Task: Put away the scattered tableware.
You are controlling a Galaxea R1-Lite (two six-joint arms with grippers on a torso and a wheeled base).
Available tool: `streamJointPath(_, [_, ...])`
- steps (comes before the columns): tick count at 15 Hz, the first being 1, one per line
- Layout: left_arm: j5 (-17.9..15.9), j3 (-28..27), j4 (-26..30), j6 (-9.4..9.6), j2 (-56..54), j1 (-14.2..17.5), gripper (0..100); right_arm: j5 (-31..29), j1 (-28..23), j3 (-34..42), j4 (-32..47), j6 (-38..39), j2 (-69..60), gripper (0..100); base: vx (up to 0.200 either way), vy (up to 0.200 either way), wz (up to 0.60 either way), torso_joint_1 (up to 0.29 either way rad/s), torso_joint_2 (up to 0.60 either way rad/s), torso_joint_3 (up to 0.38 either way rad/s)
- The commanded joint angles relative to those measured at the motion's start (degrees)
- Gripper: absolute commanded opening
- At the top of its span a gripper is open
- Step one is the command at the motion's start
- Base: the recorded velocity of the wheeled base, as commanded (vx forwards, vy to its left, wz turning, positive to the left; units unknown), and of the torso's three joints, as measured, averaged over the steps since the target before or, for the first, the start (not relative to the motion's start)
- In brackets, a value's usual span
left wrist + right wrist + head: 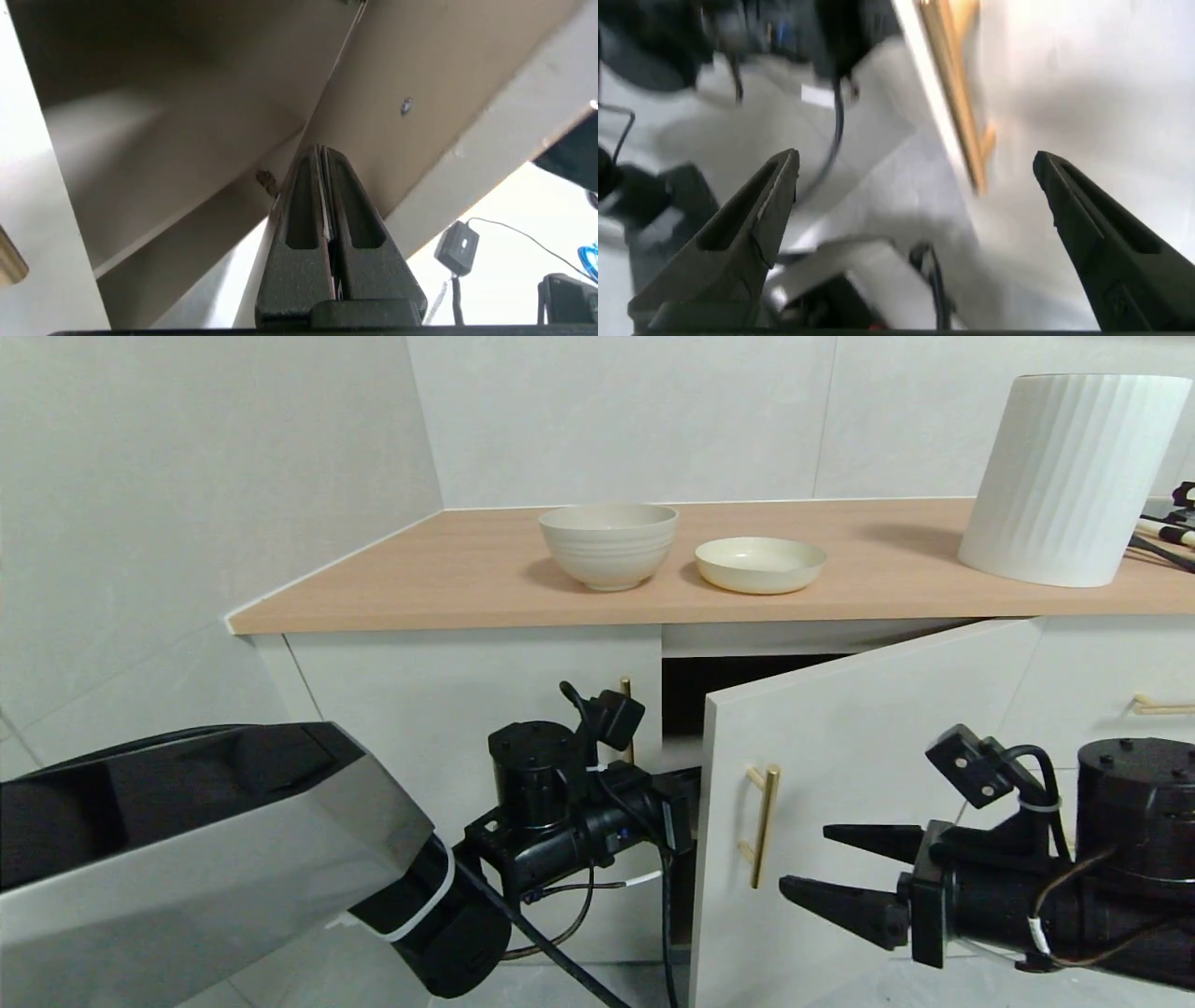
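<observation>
A deep cream bowl [609, 543] and a shallow cream dish [760, 563] stand side by side on the wooden countertop [448, 579]. Below them a white cabinet door [840, 775] with a gold handle [764, 823] stands ajar. My left gripper [320, 149] is shut and empty, pushed into the gap behind the door's edge, against its inner face. In front of the door, my right gripper [805, 859] is open and empty, its tips just right of the handle [957, 75].
A tall white ribbed container [1074, 476] stands at the counter's right end, with dark-handled utensils [1167, 532] behind it. The cabinet to the right carries another gold handle [1162, 705]. A tiled wall closes the left side.
</observation>
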Motion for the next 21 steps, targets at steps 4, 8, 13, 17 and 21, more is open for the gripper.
streamJointPath(4, [-0.37, -2.76, 9.25, -0.03, -5.34, -0.36, 0, -18.56, 3.45, 2.93, 18.08, -3.07, -18.54, 100, 0.000, 0.000, 0.00, 0.000, 0.00, 0.000])
streamJointPath(8, [-0.46, -1.89, 9.16, -0.03, -4.72, -1.24, 0, -16.01, 5.29, 0.73, 28.89, -3.07, -24.78, 100, 0.000, 0.000, 0.00, 0.000, 0.00, 0.000])
streamJointPath(13, [-0.46, -1.97, 9.07, -0.03, -4.20, -1.77, 0, -15.75, 5.29, 1.00, 29.06, -3.07, -24.60, 100, -0.080, 0.000, 0.00, 0.001, 0.00, 0.001])
streamJointPath(17, [-0.46, -2.59, 9.07, -0.03, -3.32, -1.77, 0, -15.66, 5.29, 1.35, 29.06, -3.16, -24.60, 100, -0.100, 0.000, 0.00, 0.002, 0.00, 0.002])
streamJointPath(21, [-0.37, -5.22, 9.16, -0.03, -1.38, -1.77, 0, -15.66, 5.29, 1.35, 29.06, -3.24, -24.60, 100, 0.000, 0.000, 0.00, 0.000, 0.00, 0.000])
